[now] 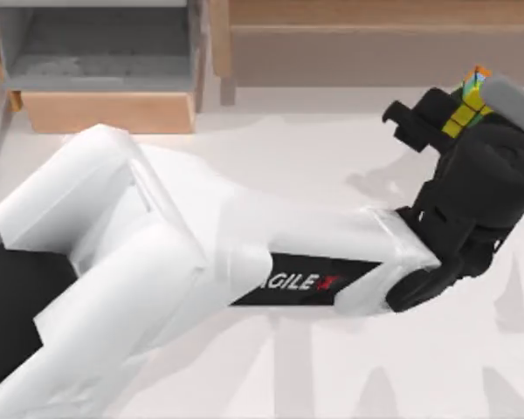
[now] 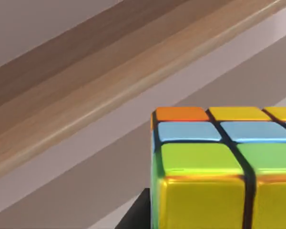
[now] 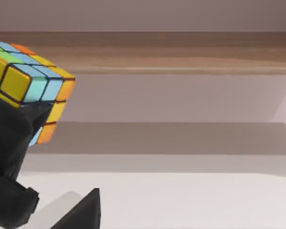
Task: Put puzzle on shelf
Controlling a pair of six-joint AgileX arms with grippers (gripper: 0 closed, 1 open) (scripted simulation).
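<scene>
Puzzle (image 1: 468, 106) in left gripper (image 1: 454, 109), near shelf (image 1: 375, 52)

Light is bright, soft and even, falling from above onto the pale surface (image 1: 332, 166). Faint grey shadows lie on that surface: a soft one beside the left claw (image 1: 437, 109) toward the surface's right edge, and blurred streaks along its near edge. The white left arm (image 1: 157, 262) reads almost washed out, its edges slightly hazy. In the left wrist view the puzzle (image 2: 219, 167) carries glossy highlights along its tile edges, and the shelf (image 2: 86, 95) behind it looks soft. In the right wrist view a broad shadow band lies under the shelf (image 3: 181, 52).
</scene>
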